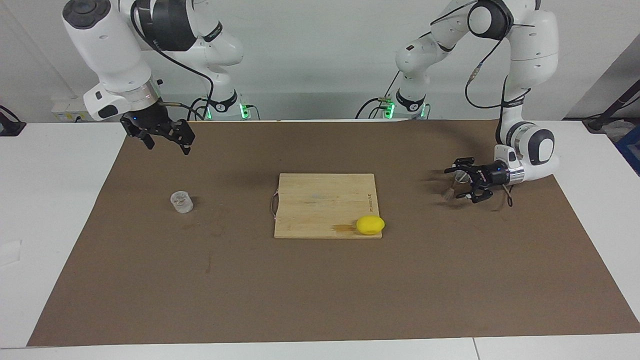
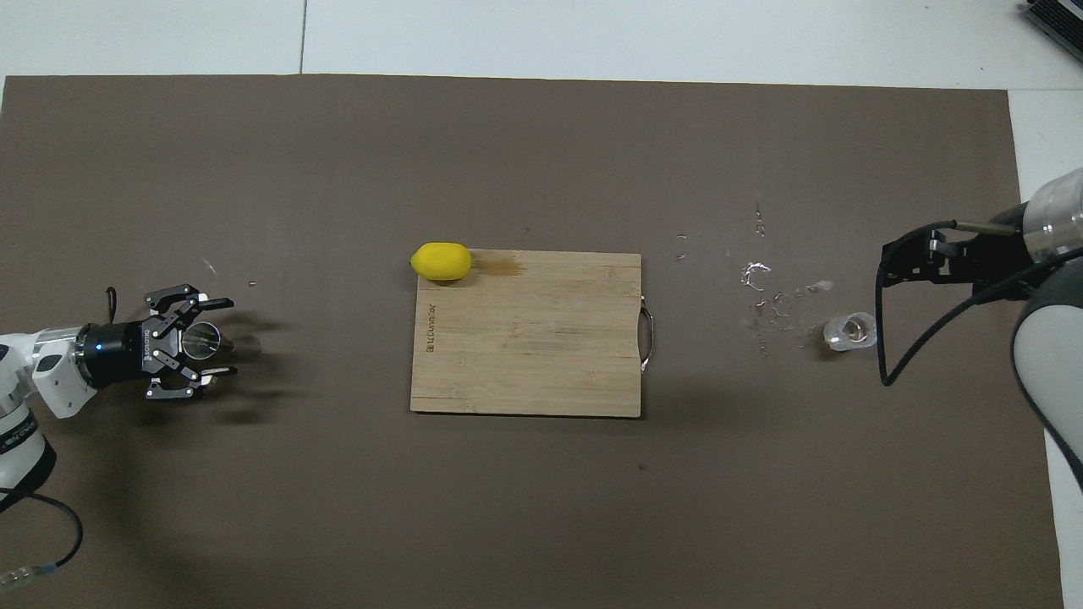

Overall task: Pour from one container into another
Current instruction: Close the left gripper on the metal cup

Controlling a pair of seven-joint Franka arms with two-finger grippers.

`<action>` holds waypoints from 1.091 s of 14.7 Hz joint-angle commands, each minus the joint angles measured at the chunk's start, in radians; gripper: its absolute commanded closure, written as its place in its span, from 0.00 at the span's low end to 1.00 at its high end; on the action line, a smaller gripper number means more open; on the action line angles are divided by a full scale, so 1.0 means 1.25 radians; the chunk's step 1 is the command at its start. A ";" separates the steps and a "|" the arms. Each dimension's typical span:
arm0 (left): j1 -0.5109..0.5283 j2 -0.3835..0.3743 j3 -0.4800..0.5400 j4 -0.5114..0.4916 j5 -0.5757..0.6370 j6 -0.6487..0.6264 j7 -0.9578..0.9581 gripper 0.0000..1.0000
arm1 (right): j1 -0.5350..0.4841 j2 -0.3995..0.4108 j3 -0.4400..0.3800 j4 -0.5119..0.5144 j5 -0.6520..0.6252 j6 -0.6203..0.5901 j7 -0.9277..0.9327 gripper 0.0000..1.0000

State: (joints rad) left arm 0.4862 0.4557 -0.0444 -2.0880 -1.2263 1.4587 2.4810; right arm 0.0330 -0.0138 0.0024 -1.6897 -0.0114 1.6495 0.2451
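One glass cup (image 1: 181,202), one jigger (image 1: 452,186), one lemon (image 1: 370,225), one cutting board (image 1: 320,202), two grippers.

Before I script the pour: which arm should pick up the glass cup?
Right. The right gripper hangs open beside the glass cup; the left gripper is low around the jigger.

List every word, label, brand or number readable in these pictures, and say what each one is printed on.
Burnt-in brand along one edge of the wooden cutting board, the edge toward the left arm's end of the table: one short word, too blurred to read for sure.
White lettering on the left gripper body: too small to read.
Small markings on the base rings of both arms, in the facing view: too small to read.
Nothing readable on the glass cup, the lemon or the brown mat.
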 commanded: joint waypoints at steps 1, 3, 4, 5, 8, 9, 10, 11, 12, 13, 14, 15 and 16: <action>-0.009 -0.001 0.010 0.001 -0.020 -0.012 0.003 0.00 | -0.008 -0.017 0.002 -0.019 0.020 0.009 -0.014 0.00; -0.009 -0.001 0.010 0.003 -0.026 -0.015 -0.003 0.00 | -0.008 -0.017 0.002 -0.019 0.020 0.009 -0.014 0.00; -0.009 -0.001 0.010 0.003 -0.026 -0.016 -0.005 0.00 | -0.008 -0.017 0.002 -0.019 0.020 0.009 -0.014 0.00; -0.007 -0.003 0.010 0.003 -0.026 -0.016 -0.005 0.00 | -0.008 -0.017 0.002 -0.019 0.020 0.009 -0.014 0.00; -0.004 -0.003 0.010 0.004 -0.026 -0.018 -0.007 0.00 | -0.008 -0.017 0.002 -0.019 0.020 0.009 -0.014 0.00; -0.002 -0.003 0.010 0.004 -0.026 -0.020 -0.007 0.02 | -0.008 -0.017 0.002 -0.019 0.020 0.009 -0.014 0.00; 0.000 -0.003 0.010 0.005 -0.026 -0.021 -0.007 0.10 | -0.008 -0.017 0.003 -0.019 0.020 0.009 -0.014 0.00; 0.000 -0.003 0.010 0.004 -0.028 -0.022 -0.007 0.13 | -0.008 -0.017 0.002 -0.019 0.020 0.009 -0.014 0.00; 0.000 -0.003 0.010 0.004 -0.028 -0.022 -0.007 0.16 | -0.008 -0.017 0.002 -0.019 0.020 0.009 -0.014 0.00; 0.000 -0.003 0.010 0.004 -0.028 -0.022 -0.007 0.20 | -0.008 -0.017 0.002 -0.019 0.020 0.009 -0.014 0.00; 0.000 -0.003 0.010 0.004 -0.030 -0.021 -0.008 0.27 | -0.008 -0.017 0.002 -0.019 0.020 0.009 -0.014 0.00; 0.000 -0.003 0.011 0.004 -0.036 -0.021 -0.008 0.28 | -0.008 -0.017 0.002 -0.019 0.020 0.009 -0.014 0.00; -0.001 -0.003 0.011 0.004 -0.036 -0.022 -0.008 0.35 | -0.008 -0.017 0.003 -0.019 0.020 0.009 -0.014 0.00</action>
State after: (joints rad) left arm 0.4887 0.4557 -0.0401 -2.0869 -1.2496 1.4520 2.4776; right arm 0.0330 -0.0138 0.0024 -1.6897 -0.0114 1.6495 0.2451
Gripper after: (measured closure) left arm 0.256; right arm 0.000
